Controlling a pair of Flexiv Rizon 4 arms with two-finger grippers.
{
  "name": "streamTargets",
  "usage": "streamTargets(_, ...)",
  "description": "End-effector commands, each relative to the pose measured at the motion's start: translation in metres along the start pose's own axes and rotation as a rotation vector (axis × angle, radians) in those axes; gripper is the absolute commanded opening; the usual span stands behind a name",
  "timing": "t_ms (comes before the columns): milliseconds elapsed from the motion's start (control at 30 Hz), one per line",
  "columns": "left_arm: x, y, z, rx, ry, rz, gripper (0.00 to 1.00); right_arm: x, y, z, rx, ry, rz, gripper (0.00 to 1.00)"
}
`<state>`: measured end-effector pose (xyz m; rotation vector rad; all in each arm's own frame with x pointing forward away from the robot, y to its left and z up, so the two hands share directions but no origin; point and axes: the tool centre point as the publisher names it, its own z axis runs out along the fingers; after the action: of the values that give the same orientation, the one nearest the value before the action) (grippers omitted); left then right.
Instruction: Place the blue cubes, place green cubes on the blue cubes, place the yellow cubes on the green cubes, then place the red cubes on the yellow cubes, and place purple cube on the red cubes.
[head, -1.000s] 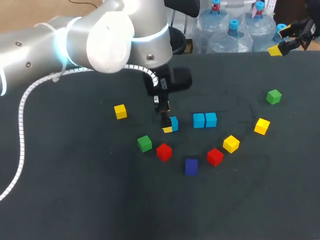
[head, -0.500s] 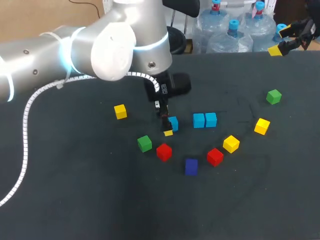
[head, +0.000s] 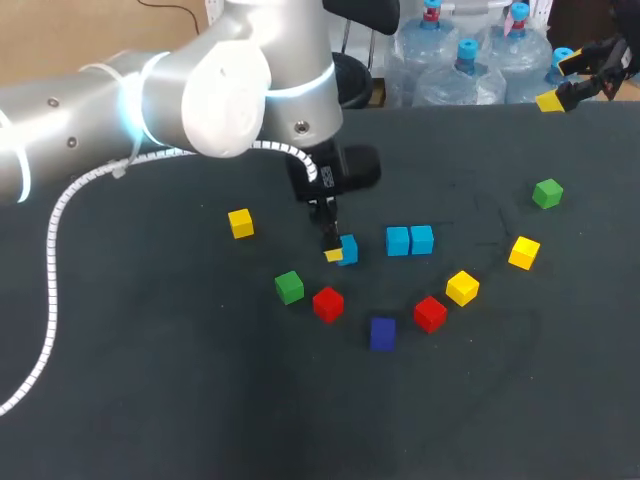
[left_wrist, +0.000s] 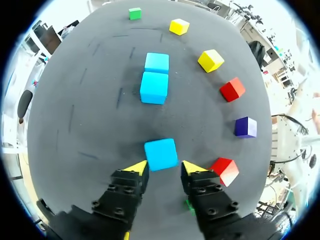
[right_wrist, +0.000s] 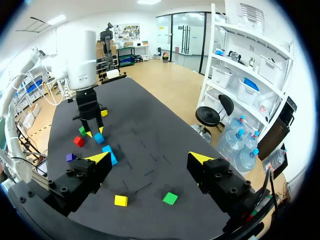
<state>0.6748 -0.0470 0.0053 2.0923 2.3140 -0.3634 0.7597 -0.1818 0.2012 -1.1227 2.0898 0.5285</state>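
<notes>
Dark counter (head: 150, 400): left pincer (left_wrist: 160, 166) spread astride a blue cube (left_wrist: 161, 152) near its middle; right pincer (right_wrist: 150, 160) spread, empty, over far right corner.

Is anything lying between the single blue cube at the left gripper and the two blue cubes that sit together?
Nothing visible. Only bare table separates the single blue cube from the two blue cubes.

The left arm (head: 200, 90) holds its jaws at a blue cube (head: 349, 250) near a blue pair (head: 398, 241).
</notes>
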Motion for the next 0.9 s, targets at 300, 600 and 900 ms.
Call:
streamTargets(300, -0.005, 0.007, -0.002, 0.003, 0.006, 0.018, 0.0, 0.0, 0.0, 0.0, 0.001, -0.001, 0.0, 1.0)
streamTargets(600, -0.011, 0.009, -0.003, -0.019, 0.017, 0.07, 0.0, 0.0, 0.0, 0.0, 0.001, -0.001, 0.0, 1.0)
streamTargets(900, -0.023, 0.005, -0.002, -0.022, 0.019, 0.177, 0.0, 0.0, 0.0, 0.0, 0.001, -0.001, 0.0, 1.0)
